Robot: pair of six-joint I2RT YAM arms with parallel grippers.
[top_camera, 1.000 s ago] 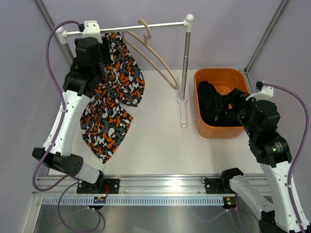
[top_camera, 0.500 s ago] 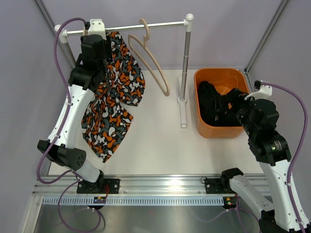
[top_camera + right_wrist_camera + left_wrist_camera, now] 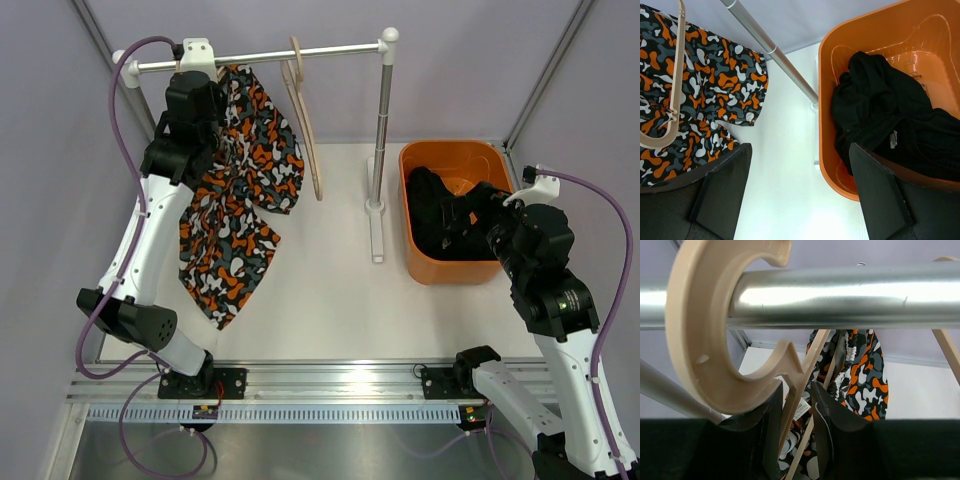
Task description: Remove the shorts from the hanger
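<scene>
The patterned shorts [image 3: 240, 190] hang from a wooden hanger on the rail [image 3: 330, 50] at the left. In the left wrist view the hanger's hook [image 3: 705, 340] sits over the rail [image 3: 850, 297], with the shorts [image 3: 865, 375] below. My left gripper [image 3: 195, 100] is up at the rail, its jaws part open around the hanger's neck [image 3: 796, 400] just under the hook. The black shorts [image 3: 445, 215] lie in the orange bin [image 3: 415, 160], also in the right wrist view [image 3: 880, 110]. My right gripper [image 3: 800, 190] is open and empty above the bin's left edge.
A second, empty wooden hanger [image 3: 305, 120] hangs mid-rail, edge-on to the camera. The rack's upright post [image 3: 381, 130] and its foot stand between the shorts and the bin. Purple walls close in on both sides.
My left gripper shifted slightly at the rail and closed in on the hanger's neck. The empty hanger swung round to edge-on. The patterned shorts shifted slightly right. The right arm barely moved.
</scene>
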